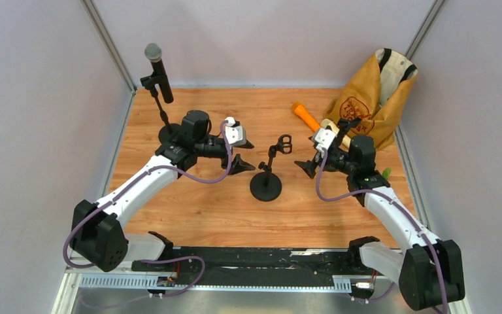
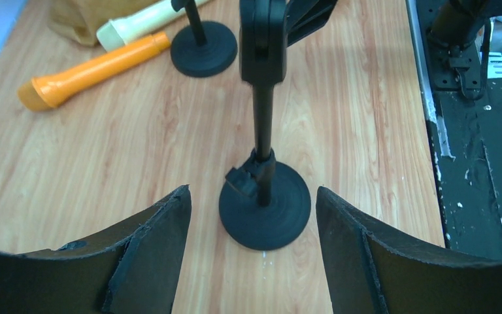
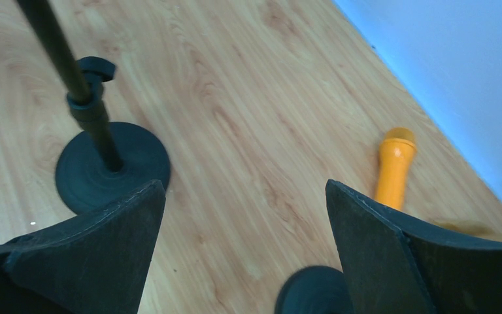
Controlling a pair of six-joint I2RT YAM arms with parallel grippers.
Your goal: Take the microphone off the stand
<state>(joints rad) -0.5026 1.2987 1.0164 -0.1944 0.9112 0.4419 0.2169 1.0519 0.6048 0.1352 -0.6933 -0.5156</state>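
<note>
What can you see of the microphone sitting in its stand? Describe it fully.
The microphone has a grey mesh ball head above a black handle. It stands nearly upright, head up, gripped by the clip of the black stand at the far left corner of the table. Only that clip touches it.

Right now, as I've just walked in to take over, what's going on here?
Nothing is gripped yet. The left gripper and right gripper both hover with fingers open near an empty stand mid-table. The microphone sits in the back-left stand, behind the left arm, untouched.
</note>
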